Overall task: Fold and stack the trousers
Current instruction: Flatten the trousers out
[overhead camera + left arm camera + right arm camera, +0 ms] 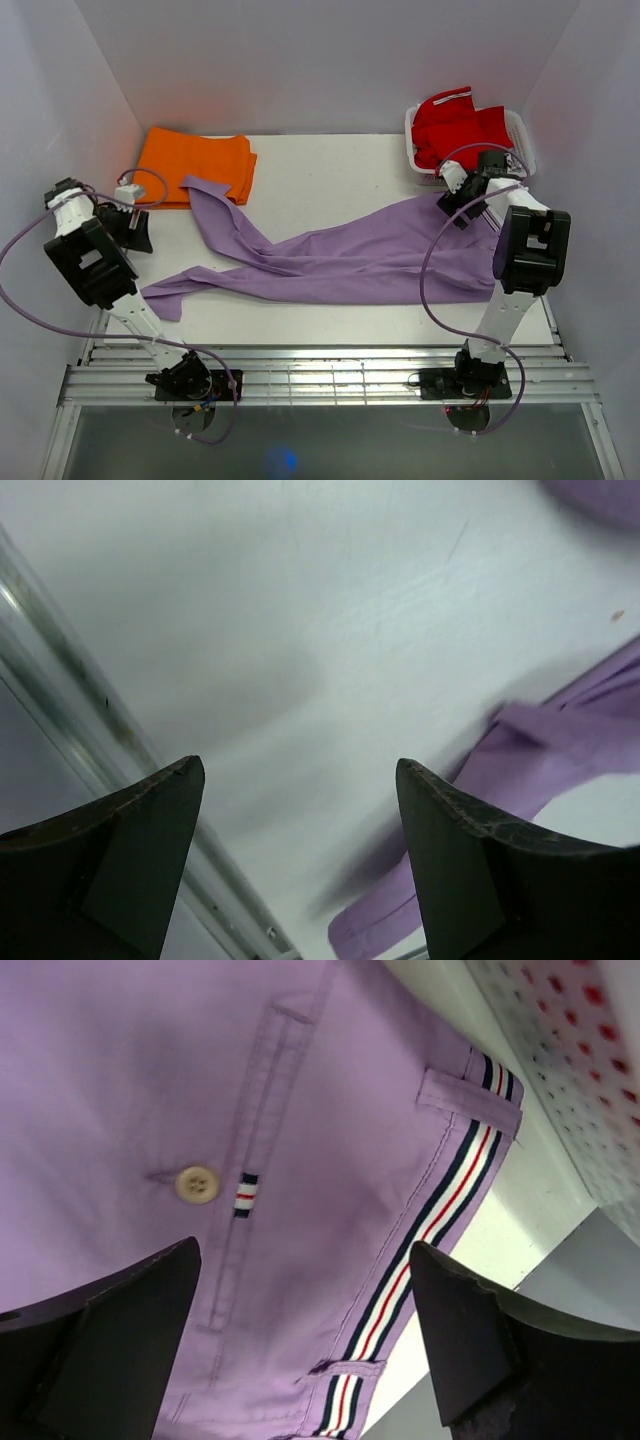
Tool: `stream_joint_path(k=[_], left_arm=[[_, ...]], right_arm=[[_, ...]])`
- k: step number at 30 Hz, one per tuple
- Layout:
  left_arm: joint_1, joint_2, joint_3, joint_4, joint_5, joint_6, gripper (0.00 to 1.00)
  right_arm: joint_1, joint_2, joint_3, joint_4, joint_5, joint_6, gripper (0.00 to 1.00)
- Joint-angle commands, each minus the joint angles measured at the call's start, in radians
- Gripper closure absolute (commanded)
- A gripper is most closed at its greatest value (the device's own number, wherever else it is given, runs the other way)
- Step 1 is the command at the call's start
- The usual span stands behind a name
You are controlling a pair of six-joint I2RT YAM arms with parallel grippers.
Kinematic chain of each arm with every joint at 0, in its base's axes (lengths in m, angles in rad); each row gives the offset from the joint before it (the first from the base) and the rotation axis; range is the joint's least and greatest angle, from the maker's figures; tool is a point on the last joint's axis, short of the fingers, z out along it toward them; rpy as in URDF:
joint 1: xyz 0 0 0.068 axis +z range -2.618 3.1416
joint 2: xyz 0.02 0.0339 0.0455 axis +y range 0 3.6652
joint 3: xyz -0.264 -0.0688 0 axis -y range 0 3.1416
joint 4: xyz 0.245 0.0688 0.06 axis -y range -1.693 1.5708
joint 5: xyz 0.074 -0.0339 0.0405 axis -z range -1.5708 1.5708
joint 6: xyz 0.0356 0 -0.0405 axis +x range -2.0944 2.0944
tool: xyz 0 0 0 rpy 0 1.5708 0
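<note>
Listing contents from the left edge of the table [330, 165] to the right.

Left gripper [137, 228]: hovers near the left edge, released, jaws spread wide with nothing between them. Its wrist view shows bare tabletop below and a leg end [520, 755] just beside.

Orange garment [195, 165]: folded flat at the far-left corner. One trouser leg reaches its right edge; its end lies on top of the garment.

Trousers [350, 260]: lilac, unfolded and rumpled, sprawled diagonally across the middle of the table. The waist lies toward the right edge and the two legs splay leftward, one to the orange garment, the other toward the near-left corner. Judged light, thin and limp, so the cloth will sag and drag rather than hold shape. The firmest holds look to be the striped waistband [420, 1255], doubled and stitched, and the leg hems.

Right gripper [462, 205]: poised over the waist, released, jaws wide. A button [197, 1184] and a pocket seam show between them; no cloth is pinched.

Basket [520, 130]: white, at the far-right corner, holding a red garment [455, 125].
</note>
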Motion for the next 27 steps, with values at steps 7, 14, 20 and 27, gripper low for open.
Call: stream_joint_path(k=[7,14,20,27], left_arm=[[0.219,-0.22,-0.151,-0.265,-0.02,0.416,0.09],[0.236,-0.24,-0.286,-0.212,-0.082,0.543,0.13],[0.164,-0.283,-0.413,-0.095,-0.031,0.562,0.14],[0.061,-0.341,-0.477,0.094,-0.076,0.473,0.67]], right_arm=[[-0.013,-0.414,0.015,-0.437,-0.19,-0.331,0.05],[-0.022,-0.59,-0.23,-0.677,-0.094,-0.598,0.02],[-0.021,-0.591,-0.368,-0.695,-0.089,-0.615,0.02],[-0.025,-0.593,-0.545,-0.483,0.017,-0.643,0.44]])
